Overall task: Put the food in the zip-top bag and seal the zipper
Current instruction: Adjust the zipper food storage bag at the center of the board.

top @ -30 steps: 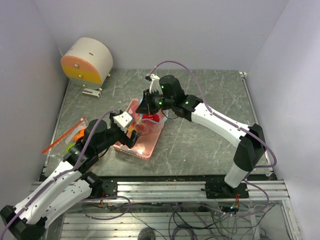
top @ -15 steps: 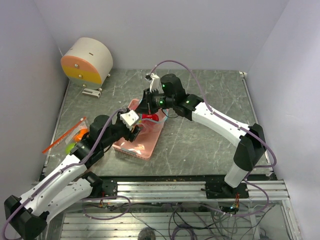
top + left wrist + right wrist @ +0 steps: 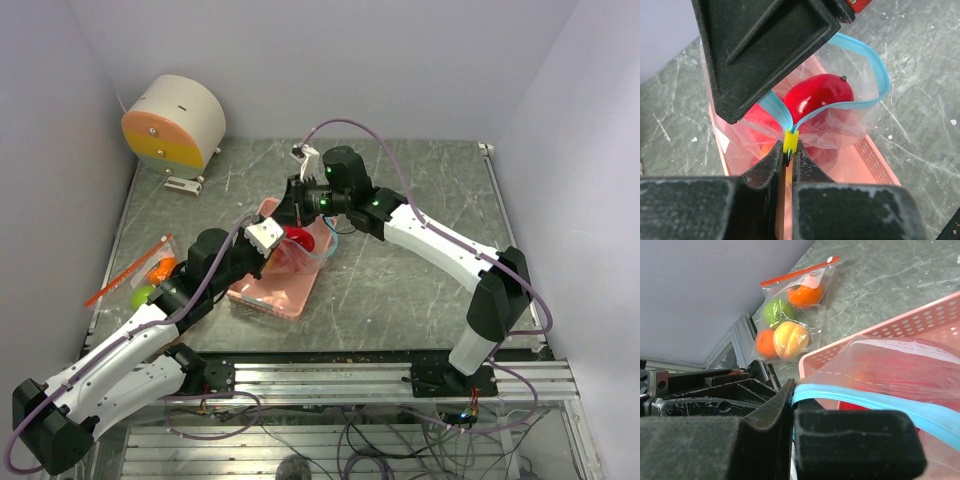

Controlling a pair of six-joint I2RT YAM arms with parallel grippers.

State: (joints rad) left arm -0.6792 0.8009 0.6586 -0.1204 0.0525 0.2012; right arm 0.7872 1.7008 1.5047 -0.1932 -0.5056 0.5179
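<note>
The zip-top bag (image 3: pixel 855 117) lies in a pink basket (image 3: pixel 280 296), its mouth gaping. Glossy red apples (image 3: pixel 820 92) show inside it. The teal-blue zipper (image 3: pixel 879 75) loops around the mouth. My left gripper (image 3: pixel 788 159) is shut on the zipper's near end, just below a yellow slider (image 3: pixel 790 141). My right gripper (image 3: pixel 792 390) is shut on the zipper (image 3: pixel 875 402) at the far end, and its black finger (image 3: pixel 765 50) fills the top of the left wrist view. From above, the left gripper (image 3: pixel 272 240) and right gripper (image 3: pixel 298 205) meet over the basket.
A second clear bag (image 3: pixel 790 315) with a red strip lies at the table's left edge, holding oranges, a green apple and a yellow-orange fruit. A round beige and orange device (image 3: pixel 175 120) stands at the back left. The basket's slatted rim (image 3: pixel 920 315) runs under the bag.
My left gripper has moved right, up over the basket, and gone from open to shut on the zipper's end. The right gripper has stayed shut on the bag.
</note>
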